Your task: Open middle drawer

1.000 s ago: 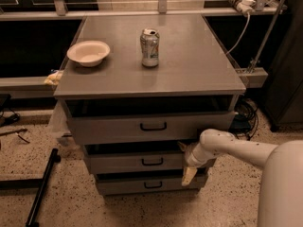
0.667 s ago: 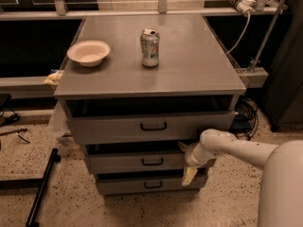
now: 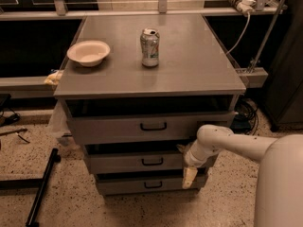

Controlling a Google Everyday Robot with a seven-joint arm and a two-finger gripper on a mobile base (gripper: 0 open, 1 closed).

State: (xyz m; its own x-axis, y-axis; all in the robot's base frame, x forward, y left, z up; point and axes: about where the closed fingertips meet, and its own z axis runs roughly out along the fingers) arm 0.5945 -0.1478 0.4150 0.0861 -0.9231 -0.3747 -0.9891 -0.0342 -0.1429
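Camera view: a grey cabinet (image 3: 189, 65) with three stacked drawers occupies the centre of the frame, on a speckled floor (image 3: 71, 207). The middle drawer (image 3: 123, 163) sits below centre, between the taller top drawer (image 3: 109, 128) and the bottom drawer (image 3: 123, 185). Its small black loop handle (image 3: 152, 161) is at the centre of the low front panel. A dark gap shows above each of the three fronts. The white arm (image 3: 236, 143) enters from the robot body (image 3: 279, 183) at lower right, bends at an elbow in front of the right end of the top drawer, and angles down and to the left. The gripper (image 3: 189, 178) points downward at the right end of the drawer stack, in front of the middle and bottom fronts and well to the right of the middle handle. The gripper is wide open; whether it is in contact with a drawer cannot be told; it holds no visible object. On the cabinet top, a pale bowl (image 3: 88, 52) stands at upper left and an upright can (image 3: 150, 47) stands near centre, apart from the bowl. A white cable (image 3: 239, 32) hangs down at upper right. A black bar (image 3: 41, 189) lies on the floor at lower left.
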